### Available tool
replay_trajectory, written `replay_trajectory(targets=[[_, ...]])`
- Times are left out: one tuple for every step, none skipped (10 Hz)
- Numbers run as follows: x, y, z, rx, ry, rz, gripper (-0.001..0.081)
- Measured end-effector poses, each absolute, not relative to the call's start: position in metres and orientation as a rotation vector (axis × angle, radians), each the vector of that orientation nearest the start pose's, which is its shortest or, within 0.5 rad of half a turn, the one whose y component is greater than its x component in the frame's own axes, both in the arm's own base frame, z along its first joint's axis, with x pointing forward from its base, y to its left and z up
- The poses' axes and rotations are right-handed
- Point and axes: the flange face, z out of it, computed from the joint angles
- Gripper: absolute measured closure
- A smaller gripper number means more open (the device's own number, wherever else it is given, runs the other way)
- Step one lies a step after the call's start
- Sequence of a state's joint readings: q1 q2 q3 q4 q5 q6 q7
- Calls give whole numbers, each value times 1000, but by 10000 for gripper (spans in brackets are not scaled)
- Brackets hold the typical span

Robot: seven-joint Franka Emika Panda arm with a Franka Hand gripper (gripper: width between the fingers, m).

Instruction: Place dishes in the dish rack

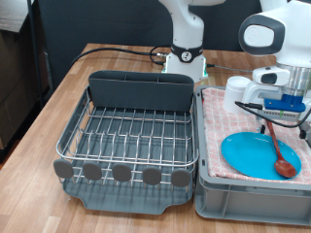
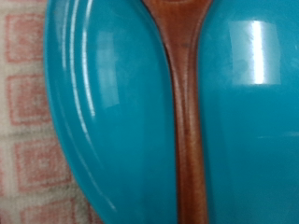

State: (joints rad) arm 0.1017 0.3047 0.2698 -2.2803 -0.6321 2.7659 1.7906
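The gripper (image 1: 275,118) hangs low over the cloth-lined crate (image 1: 255,199) at the exterior view's right, just above the handle of the wooden spoon (image 1: 278,155); its fingers are spread. The spoon lies on the blue plate (image 1: 252,153), bowl end toward five o'clock (handle running up toward twelve). Plate and spoon rest on the pink checked cloth (image 1: 225,116). In the wrist view the spoon (image 2: 185,112) crosses the plate (image 2: 112,103), with cloth (image 2: 23,112) beside it. The dish rack (image 1: 131,136) stands at nine o'clock of the crate, its utensil bin (image 1: 141,89) at the far side.
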Motion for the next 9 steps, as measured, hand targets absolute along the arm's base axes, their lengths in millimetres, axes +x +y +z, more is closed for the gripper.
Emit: replay_trajectory(targets=[[501, 221, 238, -2754, 1281, -429, 3], [501, 219, 237, -2757, 1284, -434, 3], [502, 217, 236, -2757, 1292, -438, 3], [502, 216, 235, -2756, 1298, -439, 3], [503, 214, 233, -2758, 1302, -437, 3], [503, 213, 231, -2760, 1307, -432, 3], [503, 212, 227, -2763, 1311, -426, 3], [503, 211, 225, -2765, 1315, -421, 3], [504, 210, 223, -2766, 1319, -421, 3]])
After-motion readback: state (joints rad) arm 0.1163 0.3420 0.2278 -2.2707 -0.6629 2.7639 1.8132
